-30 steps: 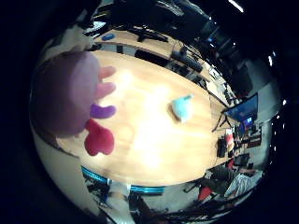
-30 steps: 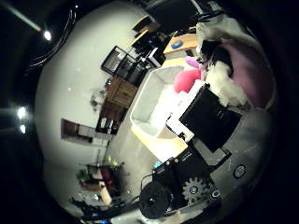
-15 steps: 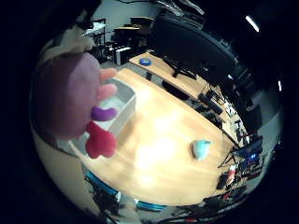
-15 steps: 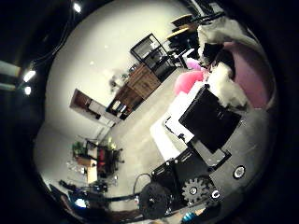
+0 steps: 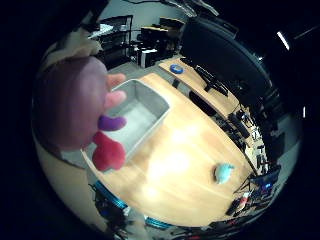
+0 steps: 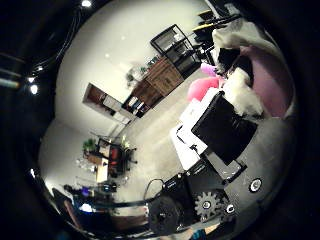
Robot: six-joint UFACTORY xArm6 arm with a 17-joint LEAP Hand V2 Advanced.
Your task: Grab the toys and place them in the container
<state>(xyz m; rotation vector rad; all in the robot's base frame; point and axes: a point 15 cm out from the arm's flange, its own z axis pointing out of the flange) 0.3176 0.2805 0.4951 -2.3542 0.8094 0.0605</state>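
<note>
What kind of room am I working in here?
Probably an office or lab workspace: a long wooden table carrying a grey container, desks with monitors behind it, and shelving units along the wall.

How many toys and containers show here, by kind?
Plush toy, pink with red and purple limbs, held close to the palm: 1
Small teal toy on the wooden table: 1
Grey container on the table: 1
Total: 3
</note>
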